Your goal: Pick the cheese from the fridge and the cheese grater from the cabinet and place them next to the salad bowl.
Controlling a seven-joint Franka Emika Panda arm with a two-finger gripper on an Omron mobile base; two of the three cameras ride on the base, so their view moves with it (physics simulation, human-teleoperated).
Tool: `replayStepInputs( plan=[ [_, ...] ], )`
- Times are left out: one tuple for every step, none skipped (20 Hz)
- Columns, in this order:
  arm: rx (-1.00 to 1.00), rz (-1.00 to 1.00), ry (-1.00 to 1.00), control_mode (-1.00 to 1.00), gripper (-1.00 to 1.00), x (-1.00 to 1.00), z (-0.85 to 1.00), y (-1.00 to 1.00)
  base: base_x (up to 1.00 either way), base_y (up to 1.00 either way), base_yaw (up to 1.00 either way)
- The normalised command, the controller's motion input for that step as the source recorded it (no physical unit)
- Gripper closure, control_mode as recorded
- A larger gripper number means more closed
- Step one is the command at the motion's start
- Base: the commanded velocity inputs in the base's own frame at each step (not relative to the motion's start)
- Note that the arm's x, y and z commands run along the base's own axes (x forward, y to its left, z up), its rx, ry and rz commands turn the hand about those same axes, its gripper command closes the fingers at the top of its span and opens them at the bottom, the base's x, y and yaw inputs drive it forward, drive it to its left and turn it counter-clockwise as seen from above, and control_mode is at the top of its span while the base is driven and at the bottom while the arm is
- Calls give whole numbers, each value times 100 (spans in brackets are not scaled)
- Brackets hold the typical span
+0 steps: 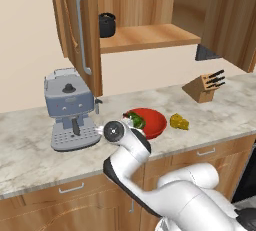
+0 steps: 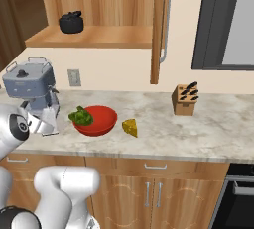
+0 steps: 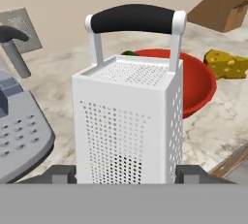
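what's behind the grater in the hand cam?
Behind the cheese grater sits the salad bowl; its red rim and a sliver of green show, the rest is hidden by the grater. The cheese lies on the counter beyond the bowl.

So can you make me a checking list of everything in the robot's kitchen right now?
Surface: speckled marble counter, nothing spilled.
Job's things: yellow holed cheese wedge lies right of the red salad bowl with green leaves, apart from it. White perforated box grater with black handle stands upright between the finger tips, beside the bowl. Wooden upper cabinet is open.
Clutter: grey coffee machine, wooden knife block, black pot on the cabinet shelf.
Grippers: gripper jaws wide around the grater's base; contact cannot be told.
Cables: nothing seen.
Surroundings: wall socket, lower drawers.
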Motion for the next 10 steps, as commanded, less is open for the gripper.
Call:
replayStepInputs(
  plan=[
    [-1, -9, -3, -100, 100, 0, -24, 20, 0, 0, 0],
    [0, -11, -5, -100, 100, 0, -19, 14, 0, 0, 0],
    [0, -13, -5, -100, 100, 0, -11, 7, 0, 0, 0],
    [0, -14, -7, -100, 100, 0, -9, 0, 0, 0, 0],
    [0, -15, -7, -100, 100, 3, -9, 0, 0, 0, 0],
    [0, -17, -8, -100, 100, 10, -9, 0, 0, 0, 0],
    [0, -17, -7, -100, 100, 9, -12, 0, 0, 0, 0],
    [0, -17, -8, -100, 100, 6, -11, 0, 0, 0, 0],
    [0, -18, -9, -100, 100, 0, -2, 0, 0, 0, 0],
    [0, -17, -9, -100, 100, 0, 0, 0, 0, 0, 0]
  ],
)
